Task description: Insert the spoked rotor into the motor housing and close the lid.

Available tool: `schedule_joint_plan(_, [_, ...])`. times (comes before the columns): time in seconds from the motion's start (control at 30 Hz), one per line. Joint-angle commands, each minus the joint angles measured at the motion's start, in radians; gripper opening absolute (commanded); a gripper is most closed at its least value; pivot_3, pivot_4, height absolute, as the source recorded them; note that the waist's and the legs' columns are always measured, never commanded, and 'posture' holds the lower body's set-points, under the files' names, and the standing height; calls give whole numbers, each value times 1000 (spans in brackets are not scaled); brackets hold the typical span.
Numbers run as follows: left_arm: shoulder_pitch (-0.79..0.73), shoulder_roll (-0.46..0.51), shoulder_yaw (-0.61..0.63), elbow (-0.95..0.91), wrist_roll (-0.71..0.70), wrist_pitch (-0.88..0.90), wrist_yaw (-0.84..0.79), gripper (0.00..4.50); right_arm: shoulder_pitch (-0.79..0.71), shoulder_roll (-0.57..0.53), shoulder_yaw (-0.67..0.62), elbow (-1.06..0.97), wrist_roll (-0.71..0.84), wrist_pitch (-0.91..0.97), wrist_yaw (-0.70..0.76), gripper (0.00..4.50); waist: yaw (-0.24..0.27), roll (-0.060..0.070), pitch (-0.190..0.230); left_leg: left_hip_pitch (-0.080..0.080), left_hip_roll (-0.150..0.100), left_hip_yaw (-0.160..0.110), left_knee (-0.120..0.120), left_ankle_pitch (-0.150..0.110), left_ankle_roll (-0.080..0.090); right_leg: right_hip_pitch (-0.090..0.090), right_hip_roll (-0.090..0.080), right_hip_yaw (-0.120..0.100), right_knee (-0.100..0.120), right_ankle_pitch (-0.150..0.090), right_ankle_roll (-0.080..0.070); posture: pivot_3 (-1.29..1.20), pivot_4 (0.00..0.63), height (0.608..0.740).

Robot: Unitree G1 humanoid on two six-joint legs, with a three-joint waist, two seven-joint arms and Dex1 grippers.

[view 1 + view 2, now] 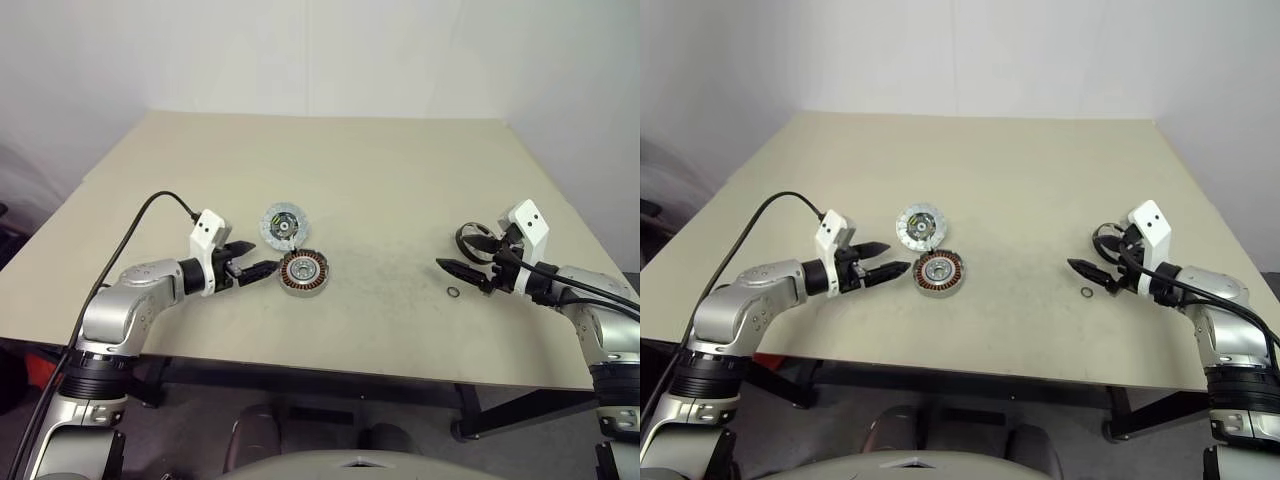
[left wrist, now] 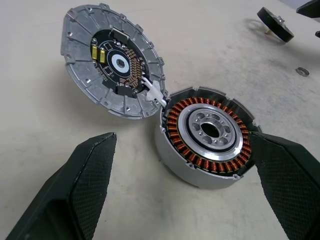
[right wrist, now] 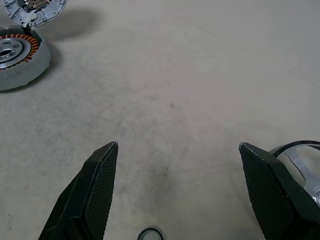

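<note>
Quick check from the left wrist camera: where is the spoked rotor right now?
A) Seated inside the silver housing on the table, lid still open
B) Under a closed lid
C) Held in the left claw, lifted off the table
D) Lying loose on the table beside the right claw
D. The spoked rotor lies loose on the table beside the right claw, the lid is tilted open, and the left claw is open and empty.

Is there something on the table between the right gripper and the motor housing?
No. In the right wrist view, bare table runs from the right gripper to the motor housing. The small black ring lies below its fingertips.
</note>
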Motion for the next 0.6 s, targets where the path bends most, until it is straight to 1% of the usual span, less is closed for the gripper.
schedule_joint_plan(0.03, [-22,4,3,-23,-5,-17,-8,4484,-18,-3,-8,-18,4,-16,-1,4353,0,0,0,0,0,0,0,0,0,0,0,0,0,0,0,0,0,740])
schedule_joint_plan(0.6, [-23,10,-4,-27,-5,-17,-7,4484,-30,13,-5,-5,-3,-31,-3,4353,0,0,0,0,0,0,0,0,0,0,0,0,0,0,0,0,0,740])
